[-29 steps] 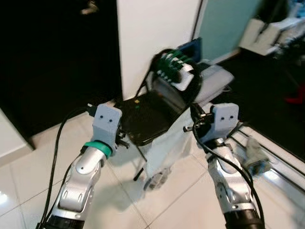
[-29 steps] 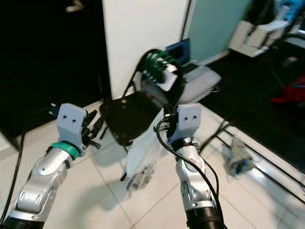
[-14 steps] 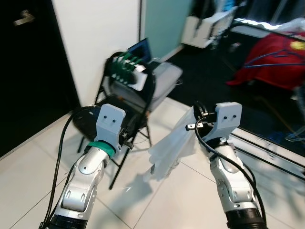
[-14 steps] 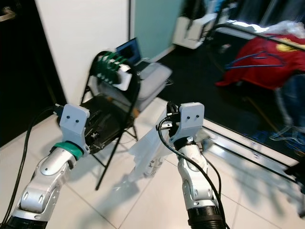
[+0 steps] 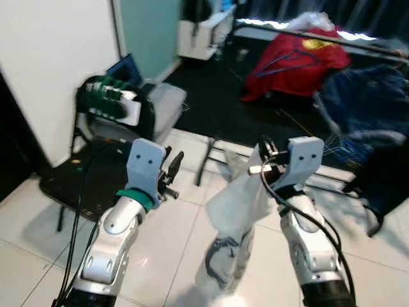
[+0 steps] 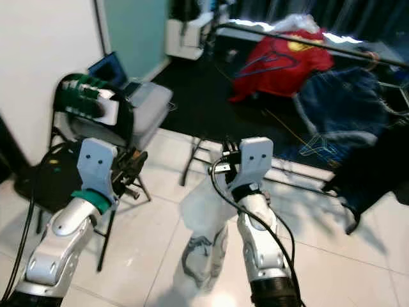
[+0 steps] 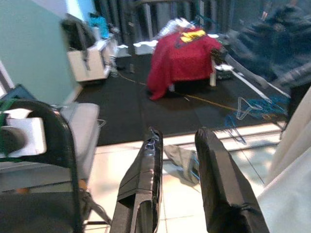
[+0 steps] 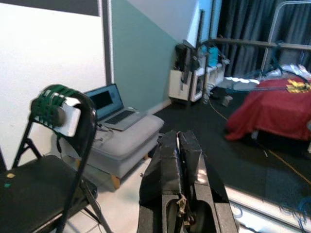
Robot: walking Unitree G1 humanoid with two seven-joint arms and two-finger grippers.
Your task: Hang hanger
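Note:
My right gripper (image 5: 261,155) is held up in front of me, shut on the hanger with the white garment (image 5: 234,206), which hangs from it clear of the floor; the cloth hides most of the hanger. In the right wrist view its fingers (image 8: 171,145) are pressed together. My left gripper (image 5: 174,165) is raised to the left of the garment, open and empty, its two fingers (image 7: 148,160) apart. Ahead runs a clothes rack rail (image 5: 291,29) with a dark blue garment (image 5: 364,96) draped on it, and behind it a red garment draped over a low thing.
A black folding chair (image 5: 77,173) stands at my left, with a green and white object (image 5: 112,102) on its back. Behind it a laptop (image 5: 126,69) lies on a grey cushion (image 5: 163,102). Blue hangers (image 7: 252,104) lie on the dark floor. White tiles lie underfoot.
The view has swung right: the chair now sits at the left and the clothes rack has come into view ahead. Both grippers have swung with it, the right still holding the garment.

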